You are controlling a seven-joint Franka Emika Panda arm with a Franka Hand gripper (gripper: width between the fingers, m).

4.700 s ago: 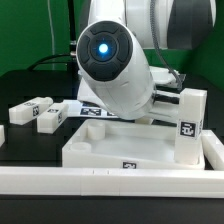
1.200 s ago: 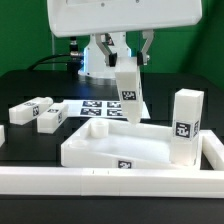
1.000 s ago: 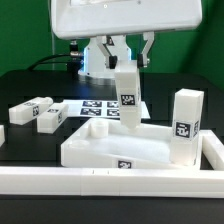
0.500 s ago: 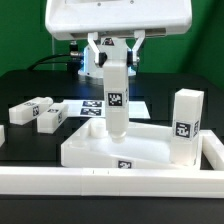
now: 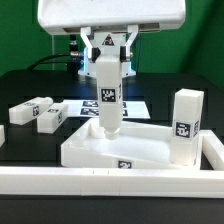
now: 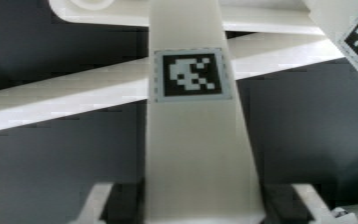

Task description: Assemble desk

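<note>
Two loose legs [image 5: 30, 109] lie to the exterior view's left of the slab [image 5: 140, 152]. The claw [image 5: 107, 68] is closed on a third leg [image 5: 107, 105]. That leg has moved left and now stands straight above the slab's left part, likely ready to push in. A fourth leg [image 5: 185, 125] stands on the slab's right end.

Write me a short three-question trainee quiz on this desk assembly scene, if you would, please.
1. True or false: the gripper is empty.
2. The held leg is: A upright, B horizontal, C tilted far sideways.
3. Fill in: another leg stands at the desk slab's end on the exterior view's ____.
Key: 1 false, it is shut on a leg; 2 A; 3 right.
</note>
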